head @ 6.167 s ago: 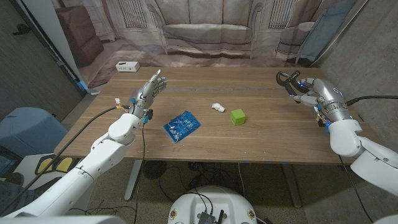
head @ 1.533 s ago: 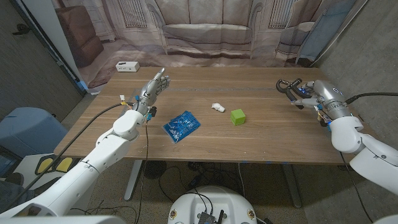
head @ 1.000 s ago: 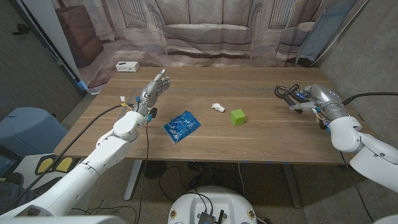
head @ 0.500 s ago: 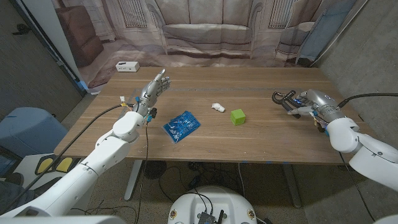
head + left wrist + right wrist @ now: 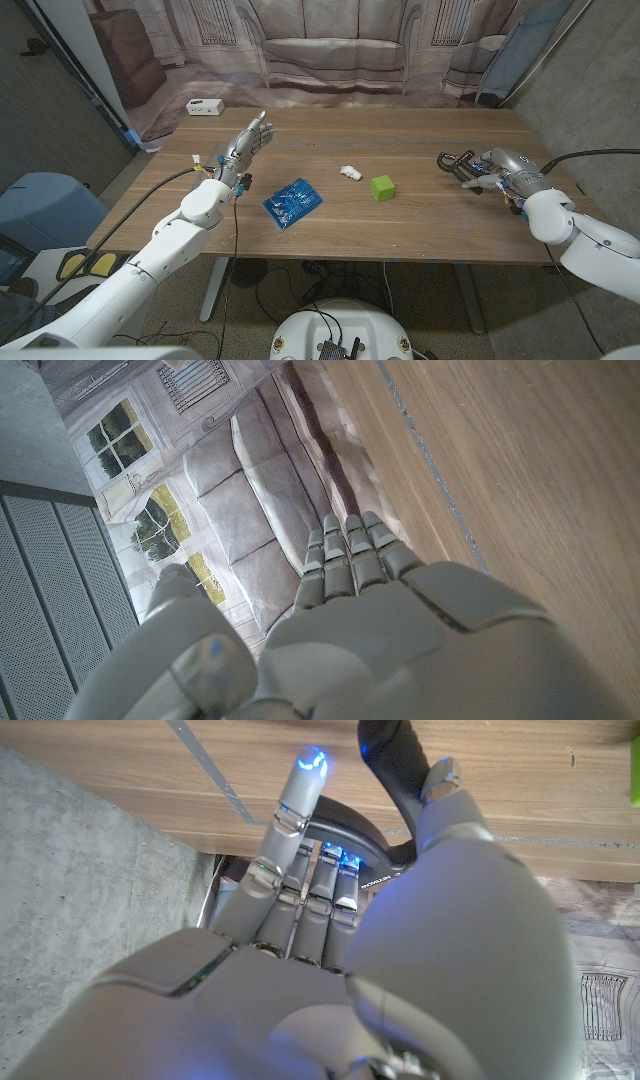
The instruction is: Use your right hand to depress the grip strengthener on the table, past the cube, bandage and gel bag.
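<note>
Squeezing the black metal-spring grip strengthener [image 5: 458,165] with the silver right hand [image 5: 495,168], fingers wrapped around its handles to depress it.

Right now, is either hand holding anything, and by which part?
The right hand grips the grip strengthener by its handles, fingers curled over them. The left hand holds nothing, its fingers straight.

The right hand [image 5: 497,166] hides much of the grip strengthener [image 5: 455,165].
</note>
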You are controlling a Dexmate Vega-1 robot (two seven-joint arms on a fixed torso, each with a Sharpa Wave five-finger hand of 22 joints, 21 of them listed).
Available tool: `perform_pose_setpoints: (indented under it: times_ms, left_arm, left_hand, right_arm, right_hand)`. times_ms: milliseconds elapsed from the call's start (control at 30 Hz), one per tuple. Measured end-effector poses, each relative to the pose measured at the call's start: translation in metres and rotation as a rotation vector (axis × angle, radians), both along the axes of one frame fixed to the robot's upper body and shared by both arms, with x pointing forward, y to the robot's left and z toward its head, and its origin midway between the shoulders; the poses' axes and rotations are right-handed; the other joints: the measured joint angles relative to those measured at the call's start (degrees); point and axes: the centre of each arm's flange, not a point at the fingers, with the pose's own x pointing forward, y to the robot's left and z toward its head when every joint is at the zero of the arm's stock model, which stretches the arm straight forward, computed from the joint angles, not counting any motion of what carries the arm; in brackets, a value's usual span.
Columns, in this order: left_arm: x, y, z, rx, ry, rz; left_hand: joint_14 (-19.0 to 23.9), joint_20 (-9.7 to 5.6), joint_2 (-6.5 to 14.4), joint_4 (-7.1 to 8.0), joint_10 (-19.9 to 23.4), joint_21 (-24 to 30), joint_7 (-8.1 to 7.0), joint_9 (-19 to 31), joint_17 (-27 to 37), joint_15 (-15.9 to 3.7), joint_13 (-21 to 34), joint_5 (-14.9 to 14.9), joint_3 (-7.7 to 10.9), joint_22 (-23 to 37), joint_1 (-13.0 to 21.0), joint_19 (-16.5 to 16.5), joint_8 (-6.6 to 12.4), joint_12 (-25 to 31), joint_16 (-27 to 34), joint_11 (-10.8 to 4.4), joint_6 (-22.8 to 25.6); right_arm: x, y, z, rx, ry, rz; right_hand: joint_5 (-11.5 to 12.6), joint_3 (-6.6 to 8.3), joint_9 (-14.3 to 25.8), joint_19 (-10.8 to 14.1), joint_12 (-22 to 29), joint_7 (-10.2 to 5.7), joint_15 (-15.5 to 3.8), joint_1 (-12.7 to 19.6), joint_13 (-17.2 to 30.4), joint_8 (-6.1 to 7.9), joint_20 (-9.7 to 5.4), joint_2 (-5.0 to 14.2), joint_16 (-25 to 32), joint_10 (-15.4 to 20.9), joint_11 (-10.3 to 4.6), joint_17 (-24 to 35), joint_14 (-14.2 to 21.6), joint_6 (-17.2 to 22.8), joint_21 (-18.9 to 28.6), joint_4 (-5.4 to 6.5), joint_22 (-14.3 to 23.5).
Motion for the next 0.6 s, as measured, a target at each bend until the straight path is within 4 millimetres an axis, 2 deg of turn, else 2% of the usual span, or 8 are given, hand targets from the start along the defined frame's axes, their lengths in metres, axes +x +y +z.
perform_pose_setpoints:
  times_ms: [600]
  left_arm:
    - [-0.001,0.002,-0.004,-0.012,-0.002,0.002]
  left_hand:
    - [0.0,0.0,0.3,0.0,0.0,0.0,0.0,0.0,0.0,0.0,0.0,0.0,0.0,0.0,0.3,0.0,0.0,0.0,0.0,0.0,0.0]
  right_arm:
    - [0.014,-0.001,-0.009,-0.018,0.062,-0.019]
  right_hand:
    - [-0.3,-0.24,0.1,-0.5,-0.7,-0.31,-0.18,0.0,-0.4,-0.29,0.52,0.0,-1.8,-0.5,-0.52,-0.9,0.2,-0.3,0.5,0.24,-0.3]
